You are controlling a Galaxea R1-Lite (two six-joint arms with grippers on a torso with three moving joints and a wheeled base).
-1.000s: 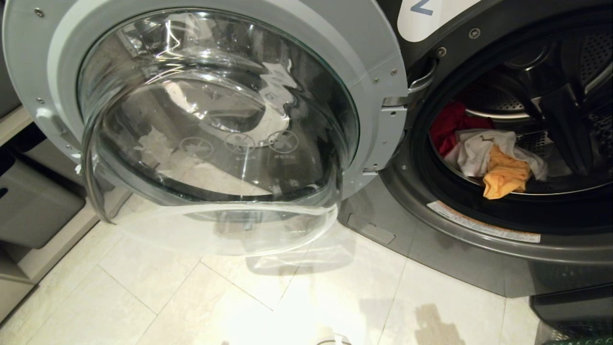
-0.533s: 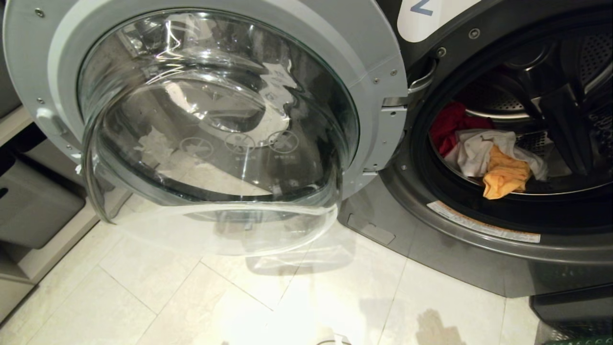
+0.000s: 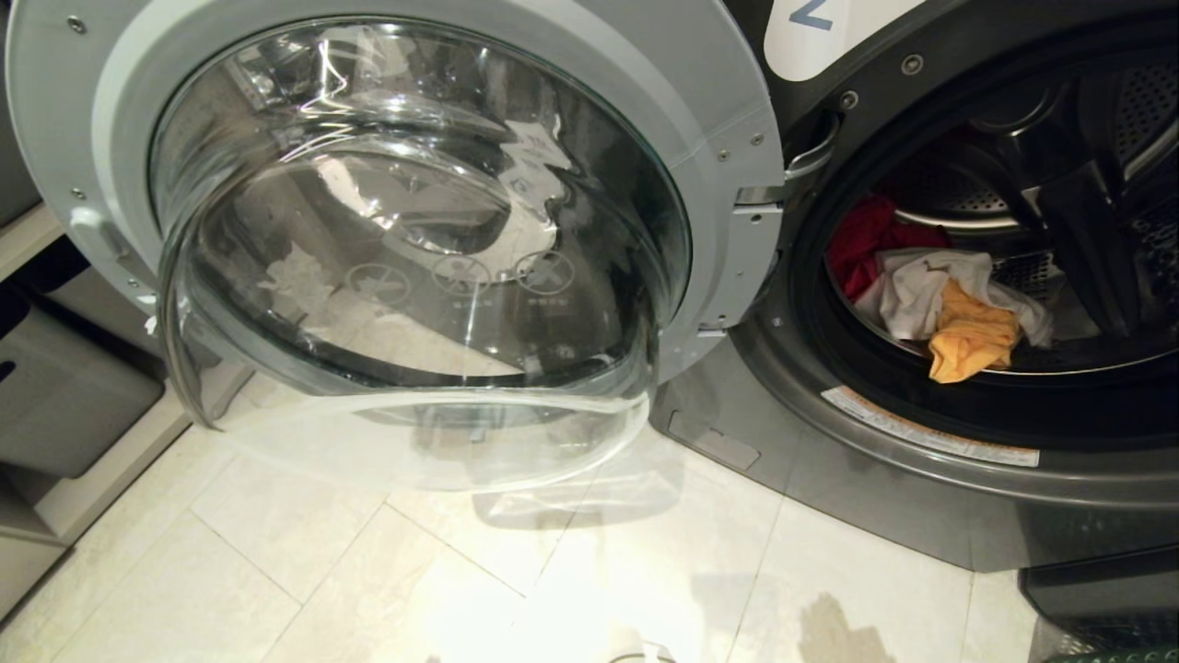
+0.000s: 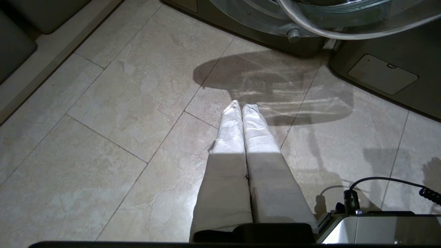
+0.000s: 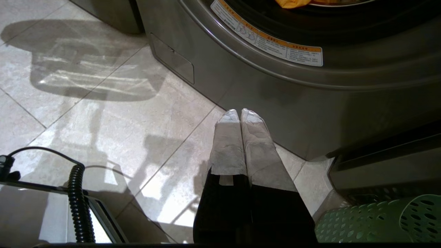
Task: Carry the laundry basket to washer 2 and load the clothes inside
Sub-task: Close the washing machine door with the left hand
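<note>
Nothing in the head view has moved since the earlier frames; the scene holds as it was. The clothes (image 3: 930, 295) lie inside the drum of washer 2 (image 3: 921, 479), at three o'clock in the head view: red at the back, white in the middle, yellow-orange in front. They look light, soft and limp; a pinch on a raised fold would do. The laundry basket (image 5: 379, 220) sits on the floor beside the washer base, stiff and light. The open door (image 3: 396, 212) occupies ten o'clock. Label shows part of a blue "2"; the sill sticker's print is unreadable. Left claw (image 4: 241, 106) and right claw (image 5: 239, 112) are both pressed together, empty, over floor tiles.
</note>
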